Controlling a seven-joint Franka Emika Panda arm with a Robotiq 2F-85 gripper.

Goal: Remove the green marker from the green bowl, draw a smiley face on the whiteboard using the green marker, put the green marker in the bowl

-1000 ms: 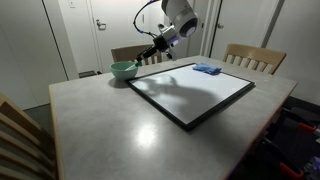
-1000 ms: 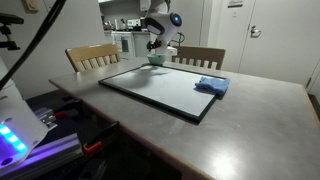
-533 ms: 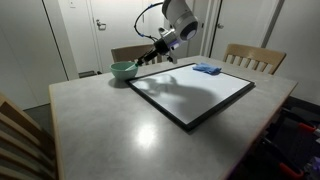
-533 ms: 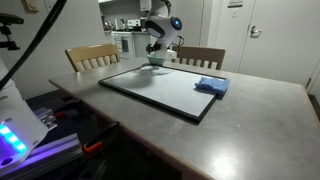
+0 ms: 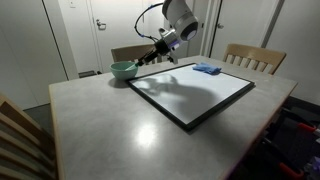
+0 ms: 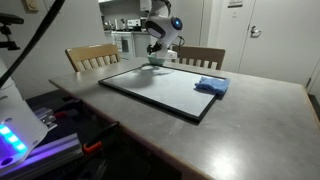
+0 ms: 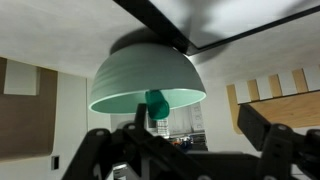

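The pale green bowl [image 5: 123,70] stands on the table just off the whiteboard's [image 5: 195,92] far corner. In the wrist view, which is upside down, the bowl [image 7: 145,75] fills the middle. The green end of the marker [image 7: 157,103] sticks out over its rim. My gripper [image 7: 195,118] is open, its fingers wide apart, and the marker end lies close to one finger [image 7: 140,125] without being clamped. In both exterior views my gripper [image 5: 152,56] [image 6: 155,48] hangs tilted just above and beside the bowl [image 6: 157,61]. The whiteboard [image 6: 160,90] looks blank.
A blue cloth [image 5: 208,69] [image 6: 211,85] lies at one corner of the whiteboard. Wooden chairs [image 5: 250,57] [image 6: 92,56] stand around the grey table [image 5: 110,125]. Doors and walls are behind.
My gripper has shifted slightly down toward the bowl over the last second. It has hardly moved in the last half second. Bowl, board and cloth are unmoved.
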